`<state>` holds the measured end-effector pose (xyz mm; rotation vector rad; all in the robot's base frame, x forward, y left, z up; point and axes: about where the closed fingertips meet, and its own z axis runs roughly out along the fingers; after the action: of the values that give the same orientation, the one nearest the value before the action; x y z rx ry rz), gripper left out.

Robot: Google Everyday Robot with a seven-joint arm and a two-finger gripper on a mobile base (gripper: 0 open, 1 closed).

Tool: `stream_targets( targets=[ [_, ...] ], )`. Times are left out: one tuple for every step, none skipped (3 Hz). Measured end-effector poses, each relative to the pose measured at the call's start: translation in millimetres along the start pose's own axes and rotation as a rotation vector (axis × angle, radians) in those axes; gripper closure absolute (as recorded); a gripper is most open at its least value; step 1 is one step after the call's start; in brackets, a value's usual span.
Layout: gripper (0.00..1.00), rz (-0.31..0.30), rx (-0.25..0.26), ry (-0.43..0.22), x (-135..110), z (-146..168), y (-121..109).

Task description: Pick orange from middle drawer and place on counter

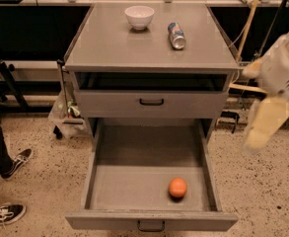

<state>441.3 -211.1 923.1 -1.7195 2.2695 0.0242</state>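
Note:
The orange (pixel 177 187) lies on the floor of the open middle drawer (pixel 134 181), near its front right corner. The drawer is pulled far out, with its dark handle at the bottom edge of the view. The counter (pixel 129 46) is the grey top of the cabinet. My gripper (pixel 263 125) shows as a blurred cream part hanging under the white arm (pixel 284 70) at the right edge. It is to the right of the cabinet, above the floor, well apart from the orange, and holds nothing that I can see.
A white bowl (pixel 139 17) and a silver-blue can (pixel 176 35) lying on its side rest at the back of the counter. The upper drawer (pixel 151 102) is shut below an open slot. A person's shoes (pixel 6 214) are at the left, and cables and rails at the back right.

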Motion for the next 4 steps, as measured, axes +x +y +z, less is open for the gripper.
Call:
stream_targets(
  targets=[
    [0.00,0.036,-0.169,-0.095,5,124,20],
    [0.00,0.035,-0.279,-0.161,0,236,36],
    [0.00,0.040,-0.307,-0.211,-13,306,26],
    [0.00,0.025,-0.232,-0.262,-29,325,-10]
  ],
)
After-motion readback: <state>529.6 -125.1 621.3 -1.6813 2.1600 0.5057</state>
